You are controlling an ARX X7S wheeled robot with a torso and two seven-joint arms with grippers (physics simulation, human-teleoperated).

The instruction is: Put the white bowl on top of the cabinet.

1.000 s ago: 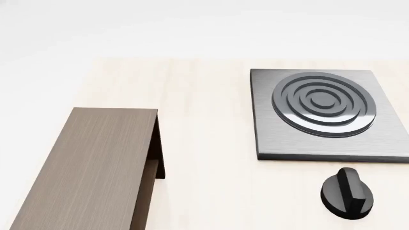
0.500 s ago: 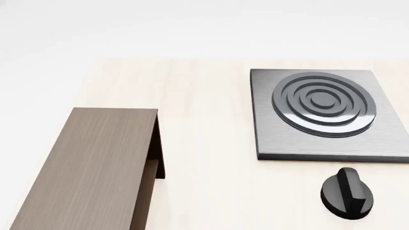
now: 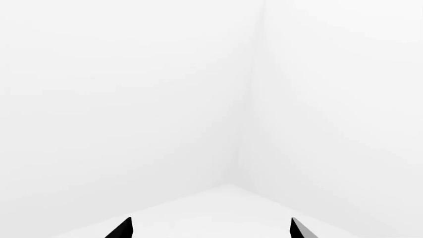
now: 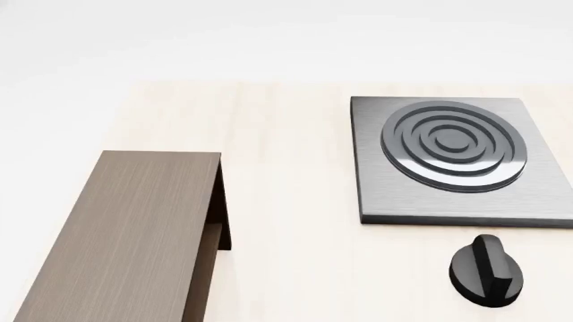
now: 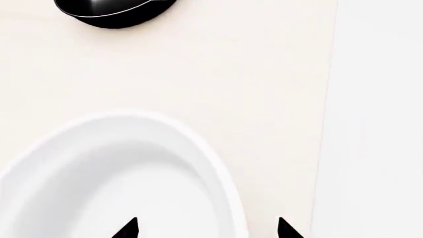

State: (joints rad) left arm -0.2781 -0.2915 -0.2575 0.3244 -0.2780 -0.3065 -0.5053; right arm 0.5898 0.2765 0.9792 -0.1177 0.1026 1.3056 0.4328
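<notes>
A pale wooden table [image 4: 286,201] is lying under blank white walls. The deep glossy white bowl [image 5: 112,178] is sitting on it, under the empty, spread right gripper [image 5: 208,229], well off the long dark brown wood-grain cabinet [image 4: 125,235], so everything is remaining. The left gripper [image 3: 210,229] is gaping, holding nothing.

The head camera looks steeply down on the table [image 4: 286,201]. The left wrist camera faces blank white walls; the right wrist camera hangs close above the table, sharing that surface and the black stove knob.
</notes>
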